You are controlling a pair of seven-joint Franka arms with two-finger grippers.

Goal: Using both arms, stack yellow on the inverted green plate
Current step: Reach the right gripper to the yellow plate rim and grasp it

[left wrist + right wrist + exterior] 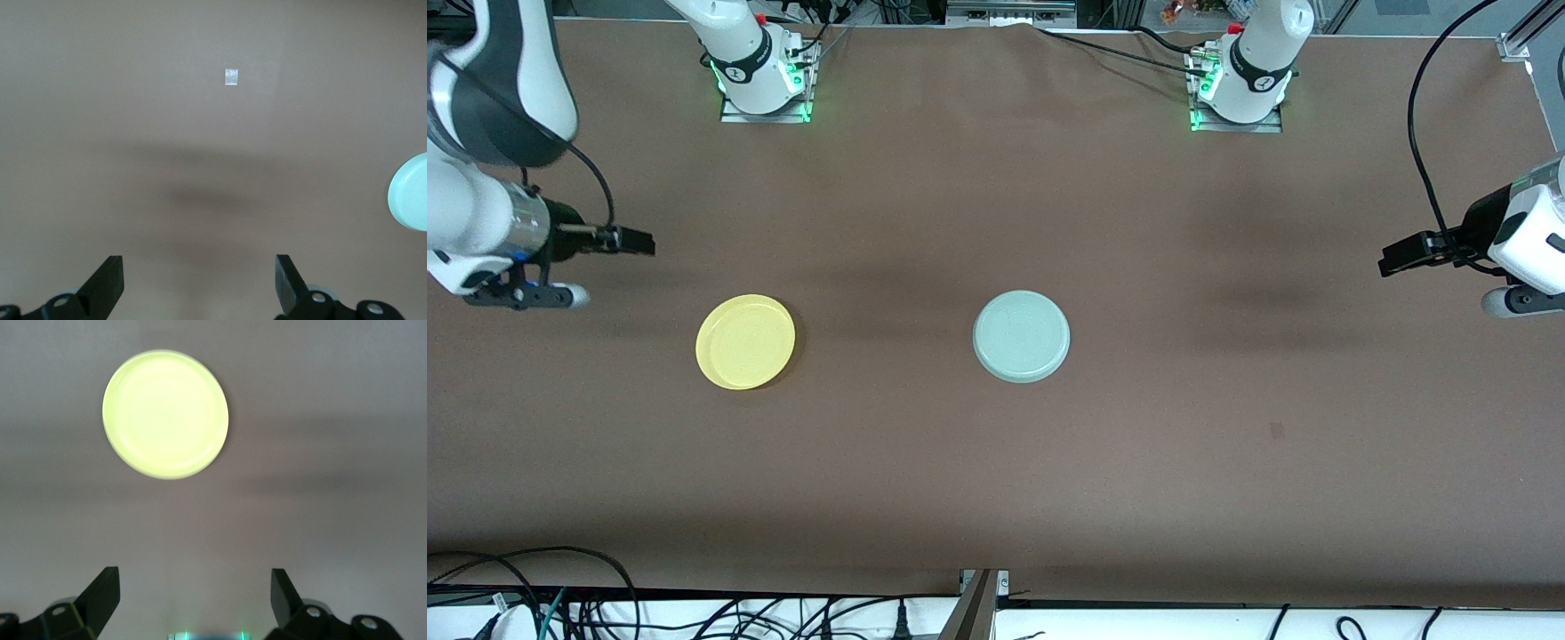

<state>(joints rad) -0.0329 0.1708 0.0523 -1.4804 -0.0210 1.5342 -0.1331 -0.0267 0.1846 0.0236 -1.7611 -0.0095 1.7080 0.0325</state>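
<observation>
Yellow plate (745, 341) lying toward right arm's end of table (996, 480), rim up. Green plate (1021, 336) sitting mid-table, well apart, underside up. Right gripper (194, 593) hovering w/ fingers spread, empty. Left gripper (200, 280) likewise, over bare table.

Table (996, 480) was covered in plain brown cloth. Yellow plate (745, 341) lay on it toward right arm's end, rim up. Green plate (1021, 336) lay near middle, upside down, well apart from yellow. Small tape patch (1277, 431) sat toward left arm's end, nearer front camera.
</observation>
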